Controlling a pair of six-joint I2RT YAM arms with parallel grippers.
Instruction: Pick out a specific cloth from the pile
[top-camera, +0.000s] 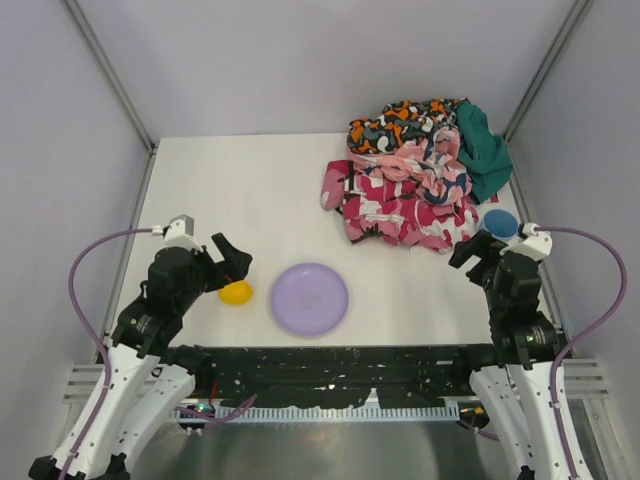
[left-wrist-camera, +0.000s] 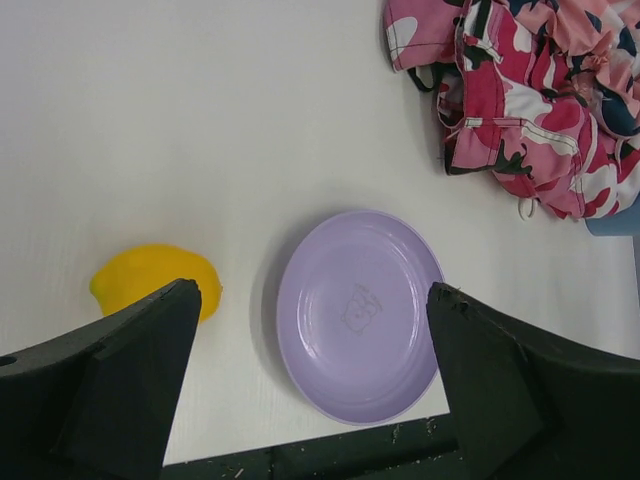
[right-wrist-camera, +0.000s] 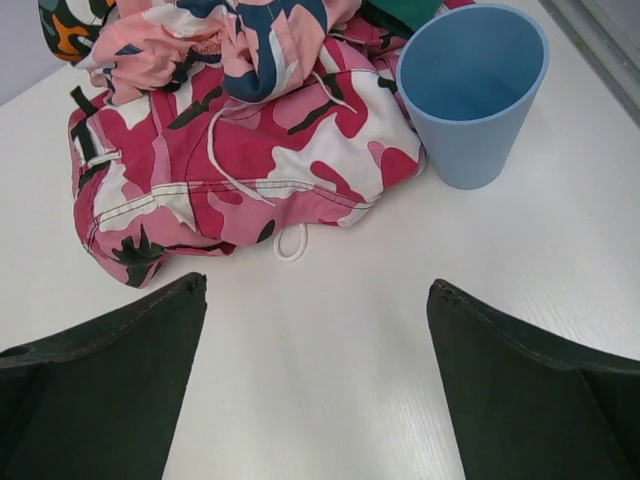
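both claws are hanging with jaws spread wide and nothing between them, the right gripper (top-camera: 475, 250) waiting just on the near side of the pile (top-camera: 410, 180) and the left gripper (top-camera: 232, 262) sitting well off to the pile's near left. the sky-blue cloth is not showing anywhere on the pile, so it is probably lying buried beneath it. digging for it is risking a grab of the pink camouflage pieces (right-wrist-camera: 250, 150) covering the pile's near side, or of the teal-green cloth (top-camera: 485, 150) at the pile's far right. the blue cup (top-camera: 500, 222) is standing against the pile's near right edge, so a sweeping finger may be tipping it, and the drawstring loop (right-wrist-camera: 291, 243) trailing from the pile's near edge may be snagging.
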